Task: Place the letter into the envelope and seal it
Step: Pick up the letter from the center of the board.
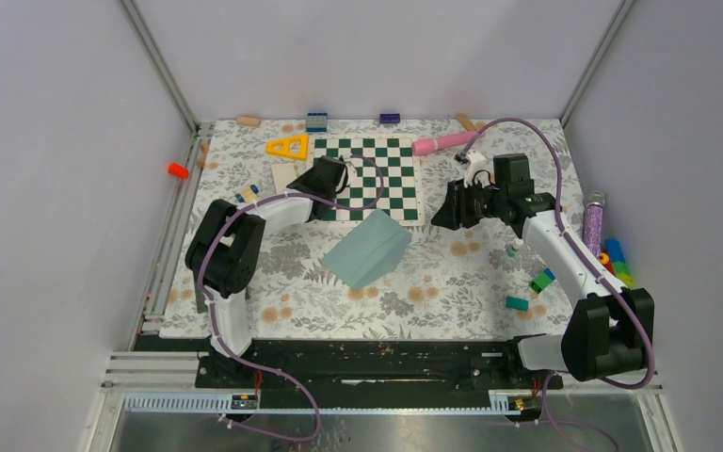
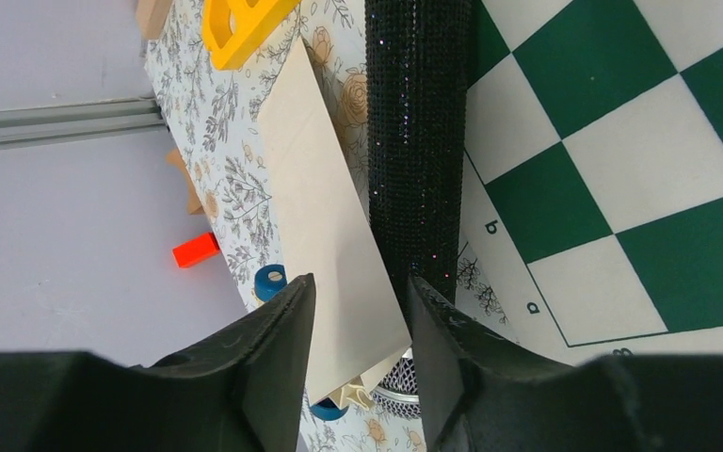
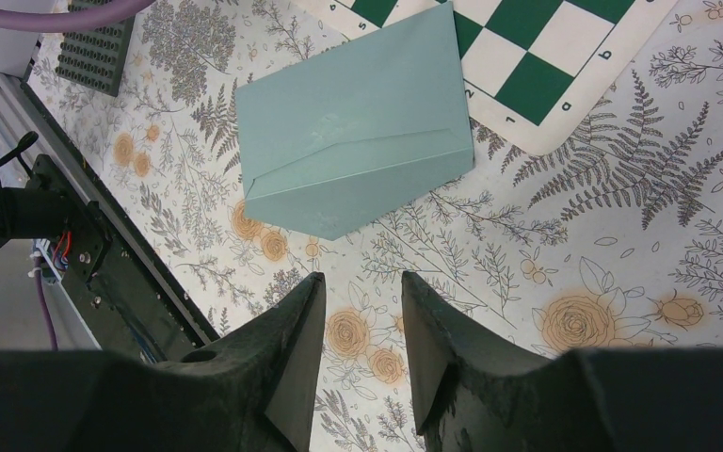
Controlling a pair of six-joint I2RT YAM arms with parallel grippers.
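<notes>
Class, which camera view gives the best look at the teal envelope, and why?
The right wrist view: the envelope fills much of the frame, its flap crease plain, one corner over the chessboard. The top external view shows it whole but small. The left wrist view does not show it.

Enclosure: plain pale lilac-grey walls (image 1: 47,188) on the left, back and right. Aluminium posts (image 1: 162,68) rise at both back corners. Table (image 1: 433,301) covered in white cloth printed with grey ferns and tan roses. Black base plate (image 1: 386,363) along near edge, slotted metal rail (image 1: 339,403) below. Light even, shadows soft.
</notes>
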